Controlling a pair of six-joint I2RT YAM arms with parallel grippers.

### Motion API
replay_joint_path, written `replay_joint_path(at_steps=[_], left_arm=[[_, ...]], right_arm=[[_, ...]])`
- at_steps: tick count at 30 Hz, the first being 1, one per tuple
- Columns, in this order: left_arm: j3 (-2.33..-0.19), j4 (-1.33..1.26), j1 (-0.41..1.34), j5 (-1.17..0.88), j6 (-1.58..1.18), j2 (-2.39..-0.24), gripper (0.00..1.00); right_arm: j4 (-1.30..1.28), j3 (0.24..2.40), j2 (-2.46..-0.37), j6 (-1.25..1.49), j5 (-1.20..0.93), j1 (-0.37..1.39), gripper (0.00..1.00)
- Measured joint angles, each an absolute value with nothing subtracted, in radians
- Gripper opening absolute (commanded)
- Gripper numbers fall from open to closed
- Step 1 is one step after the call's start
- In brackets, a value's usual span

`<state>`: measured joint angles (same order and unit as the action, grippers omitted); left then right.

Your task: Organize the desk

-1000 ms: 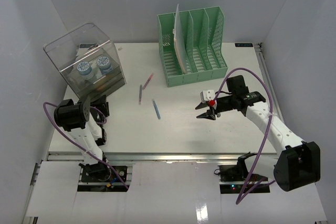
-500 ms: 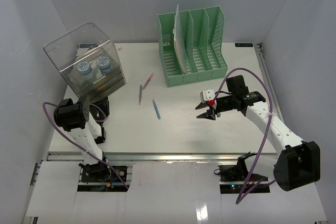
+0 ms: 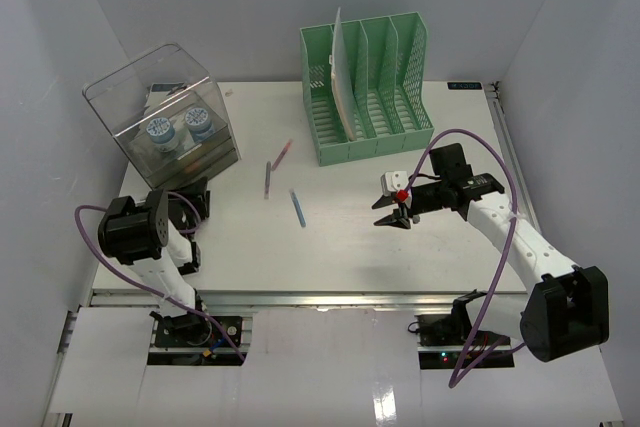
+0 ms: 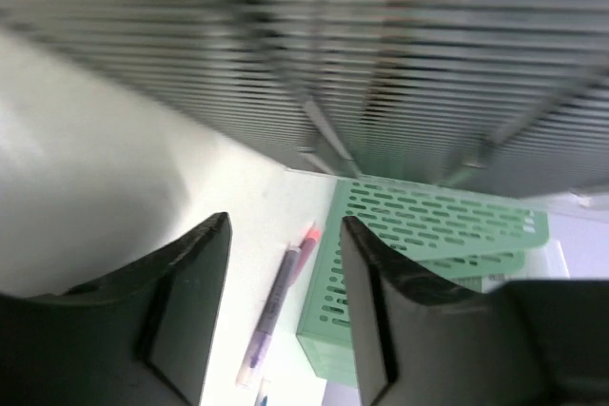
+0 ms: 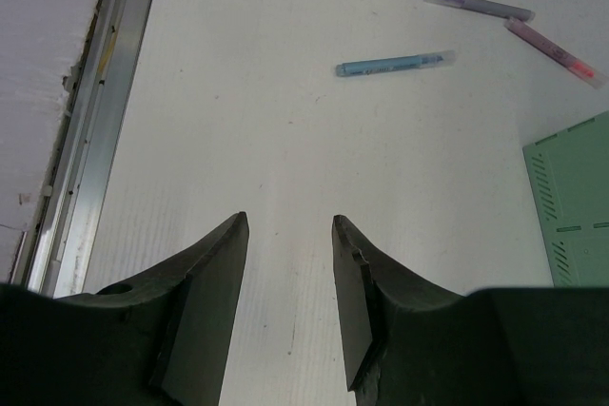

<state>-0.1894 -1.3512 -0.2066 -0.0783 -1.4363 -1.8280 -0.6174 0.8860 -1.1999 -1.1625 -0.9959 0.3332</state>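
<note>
The desk was a flat white tabletop between pale grey walls, with a silver rail along its near edge; it filled the middle of the top view and carried all the other things. At its far edge stood a green file rack with several upright compartments; a white sheet stood in the leftmost one, leaning a little. At the far left was a clear plastic box, and inside it two round containers with blue tops stood side by side. Three pens lay loose on the desk between the box and the rack: a pink pen nearest to the rack, a purple pen just beside it, and a blue pen a little nearer to the arms, apart from the other two.

The left gripper was low at the left side, close under the front of the plastic box; its fingers were spread apart and nothing was between them; past them its camera showed the purple and pink pens and the rack. The right gripper hung over the bare desk at the right of the pens, near the front of the rack; its fingers were also parted and empty, and pointed toward the pens, which lay well apart from it.
</note>
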Motion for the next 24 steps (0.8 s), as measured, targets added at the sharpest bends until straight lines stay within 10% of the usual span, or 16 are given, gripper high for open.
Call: replay_joint_path(at_steps=[8, 24], left_arm=[[-0.215, -1.346, -0.208, -0.074, -1.396, -1.760, 0.66], [-0.264, -1.338, -0.259, -0.064, -1.402, -1.848, 0.34]], right_arm=[[-0.617, 0.886, -1.204, -1.163, -0.993, 0.333, 0.48], [-0.617, 0.886, -1.206, -1.163, -0.986, 0.333, 0.48]])
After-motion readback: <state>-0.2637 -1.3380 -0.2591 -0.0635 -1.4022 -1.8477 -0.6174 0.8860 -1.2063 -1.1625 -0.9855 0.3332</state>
